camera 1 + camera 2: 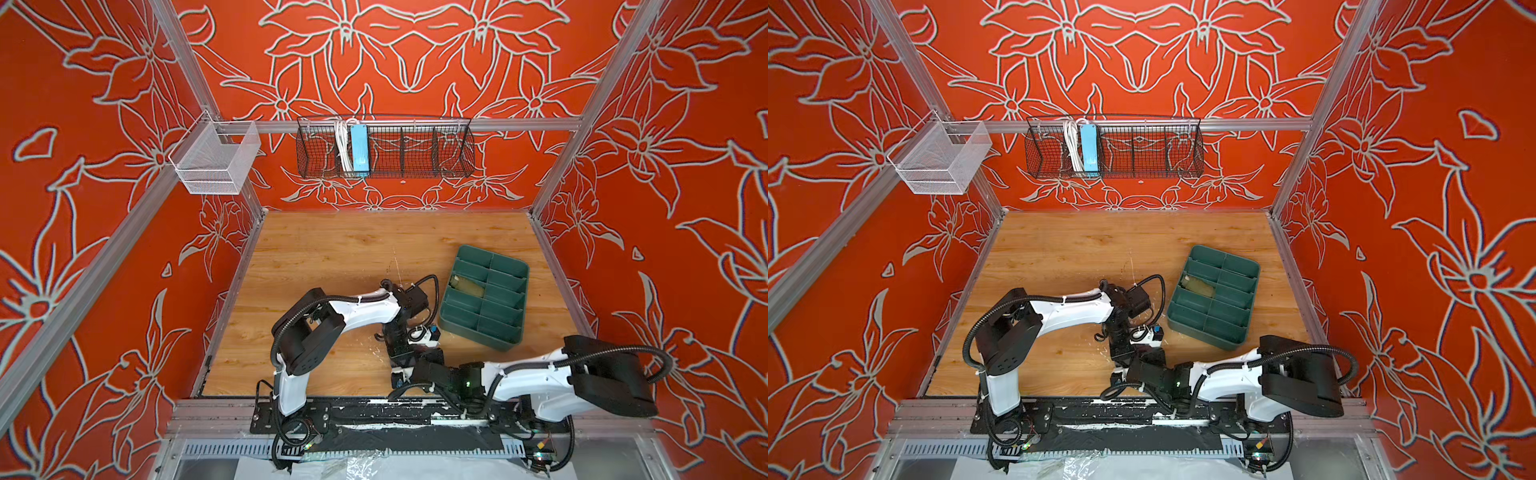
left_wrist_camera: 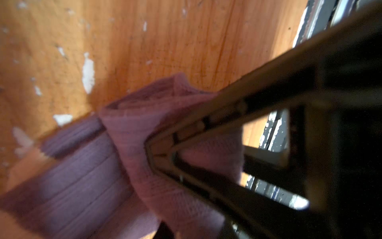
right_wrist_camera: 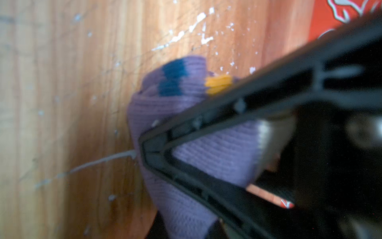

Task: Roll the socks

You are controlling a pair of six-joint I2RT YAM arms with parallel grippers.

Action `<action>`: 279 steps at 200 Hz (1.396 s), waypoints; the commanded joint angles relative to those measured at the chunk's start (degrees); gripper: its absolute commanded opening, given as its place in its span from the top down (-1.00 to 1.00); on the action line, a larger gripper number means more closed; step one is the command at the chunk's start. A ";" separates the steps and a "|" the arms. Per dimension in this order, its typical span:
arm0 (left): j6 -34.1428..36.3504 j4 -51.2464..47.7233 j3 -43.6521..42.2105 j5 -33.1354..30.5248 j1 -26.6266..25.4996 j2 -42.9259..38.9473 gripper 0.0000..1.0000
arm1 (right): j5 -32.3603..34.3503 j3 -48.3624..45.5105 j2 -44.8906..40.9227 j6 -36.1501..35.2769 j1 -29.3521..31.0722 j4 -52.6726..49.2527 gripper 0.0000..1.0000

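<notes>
So, the left gripper (image 2: 148, 149) is clamped onto the purple sock (image 2: 124, 128), with fabric bunched in a fold right at its tips. The right gripper (image 3: 142, 149) looks pinched onto the same sock too, tips together, and the striped cuff (image 3: 175, 78) sits just beyond them. Both grippers are close together, low over the table (image 1: 332, 257). In both top views the arms hide that sock almost completely.

Farther out from the grippers, near but apart, is the tray (image 1: 473, 332). The green sock (image 1: 467, 286) lies in one of its compartments as a compact bundle, so that one looks finished. The purple one reads as barely started: there's some fold but no tight roll showing, and the wrist views are blurry. Best guess is roughly halfway overall, with the purple sock left to roll and probably drop in the tray.
</notes>
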 commanded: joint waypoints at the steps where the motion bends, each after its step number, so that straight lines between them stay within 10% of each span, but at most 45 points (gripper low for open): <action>1: -1.73 4.88 -2.11 -6.67 -0.52 0.00 0.75 | -9.58 2.74 0.76 1.58 -0.04 -11.58 0.95; 44: -5.98 14.97 -6.18 -11.11 -0.51 -6.23 0.00 | -11.65 10.15 4.63 8.43 -0.06 -28.04 1.00; 96: -4.35 20.43 -10.68 -20.72 -0.44 -15.48 -0.41 | -10.88 15.74 14.79 14.07 -0.65 -32.84 1.00; 106: -4.43 21.99 -12.21 -22.33 -0.53 -17.68 -0.98 | -10.96 16.30 15.93 14.15 -0.86 -33.12 1.00; 163: -0.16 27.59 -17.13 -39.68 -0.43 -30.04 -0.95 | -14.81 17.28 15.58 13.42 -3.21 -33.42 1.00; 220: 14.55 41.33 -20.33 -65.79 0.45 -48.30 -0.95 | -33.70 22.15 14.82 9.56 -10.55 -40.85 1.00; 279: 24.11 26.45 -15.07 -33.08 0.63 -72.20 -0.95 | -45.52 30.14 21.70 7.55 -16.58 -48.94 1.00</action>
